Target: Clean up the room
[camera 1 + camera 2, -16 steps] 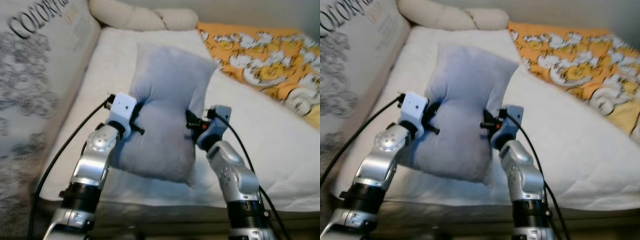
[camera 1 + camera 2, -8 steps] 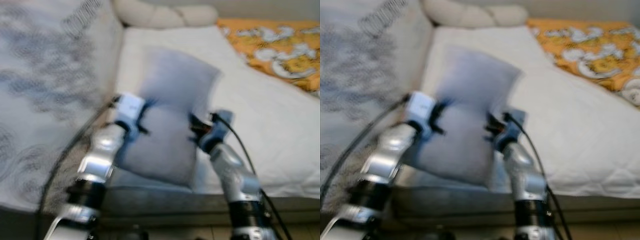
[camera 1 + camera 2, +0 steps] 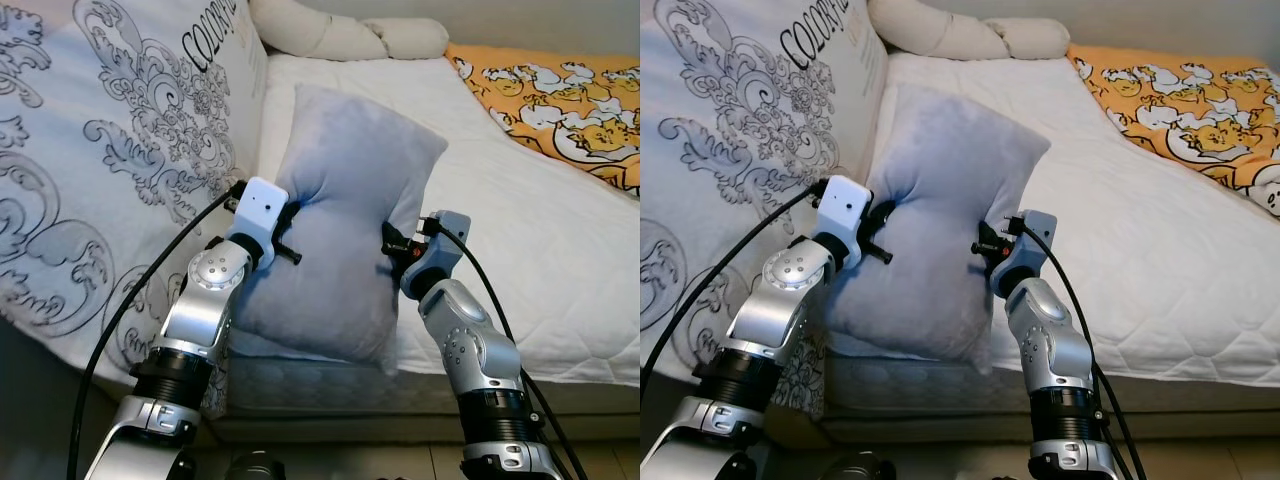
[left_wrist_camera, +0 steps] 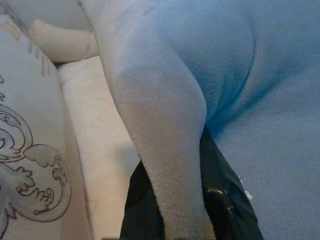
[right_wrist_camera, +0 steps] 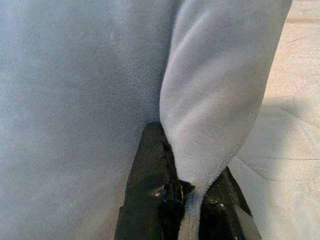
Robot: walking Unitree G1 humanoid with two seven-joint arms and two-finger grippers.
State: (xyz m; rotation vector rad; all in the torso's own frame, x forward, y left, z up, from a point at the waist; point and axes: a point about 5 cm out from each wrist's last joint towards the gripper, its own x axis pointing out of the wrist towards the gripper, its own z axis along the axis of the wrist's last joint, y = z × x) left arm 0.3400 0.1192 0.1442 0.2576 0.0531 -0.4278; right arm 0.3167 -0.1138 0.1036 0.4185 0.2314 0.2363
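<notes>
A pale blue-grey pillow is held upright over the near edge of the white mattress. My left gripper pinches the pillow's left edge and my right gripper pinches its right edge, each at mid-height. In the left wrist view a fold of the pillow runs between the black fingers. In the right wrist view the pillow's seam edge is clamped between the black fingers.
A large white cushion with grey scroll print leans at the left of the bed. A cream knotted pillow lies at the bed's head. An orange patterned blanket covers the far right. The mattress's front edge runs below my arms.
The camera has swung left, bringing the printed cushion further into view. Both grippers keep their hold on the pillow, which stays between them.
</notes>
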